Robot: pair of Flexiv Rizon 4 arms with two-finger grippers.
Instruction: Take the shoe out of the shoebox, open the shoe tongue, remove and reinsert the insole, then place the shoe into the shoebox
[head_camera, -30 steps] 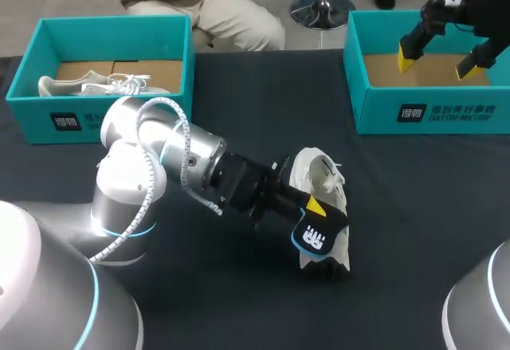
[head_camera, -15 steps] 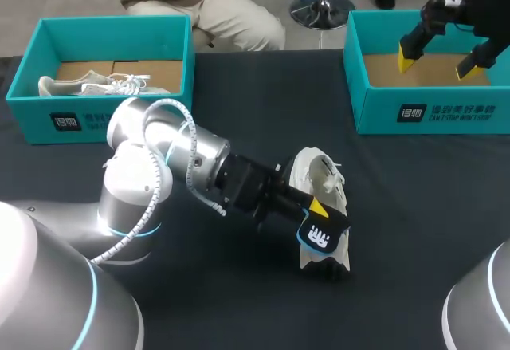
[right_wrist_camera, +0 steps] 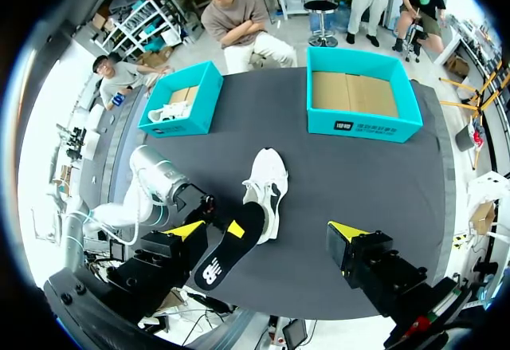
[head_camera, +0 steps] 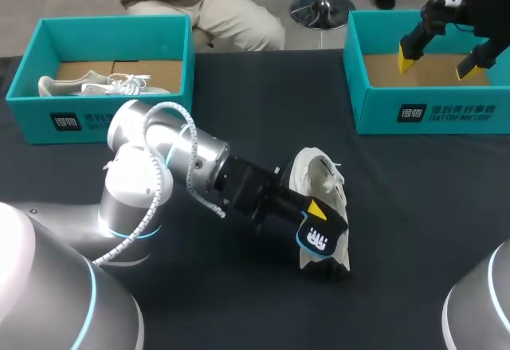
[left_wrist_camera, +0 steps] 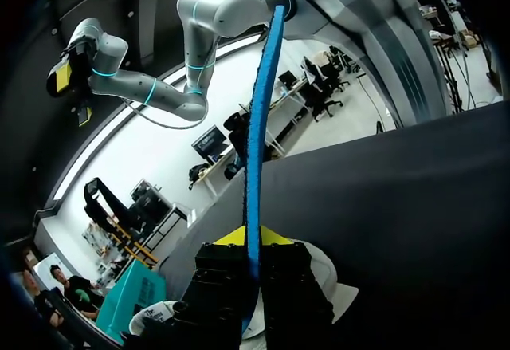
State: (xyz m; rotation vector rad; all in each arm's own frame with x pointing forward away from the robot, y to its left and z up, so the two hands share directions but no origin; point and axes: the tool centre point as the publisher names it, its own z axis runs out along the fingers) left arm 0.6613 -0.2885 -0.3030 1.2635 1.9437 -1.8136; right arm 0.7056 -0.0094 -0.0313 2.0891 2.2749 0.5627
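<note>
Dark cloth covers the table (head_camera: 414, 206), and the white shoe (head_camera: 317, 173) lies near its middle, between the two teal boxes. Your left jaws are clamped on the black insole (head_camera: 320, 238), held just over the shoe's near end. Aim its toe into the opening and feed it in flat, without buckling. Your right jaws hang wide apart and empty above the right-hand shoebox (head_camera: 430, 112); consider bringing them down to steady the shoe.

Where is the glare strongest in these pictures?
Head view: bright glints on the left arm's metal shell; the black table shows almost no shadows. Left wrist view: glaring white backdrop behind the blue insole edge. Right wrist view: evenly lit, no strong glare.
</note>
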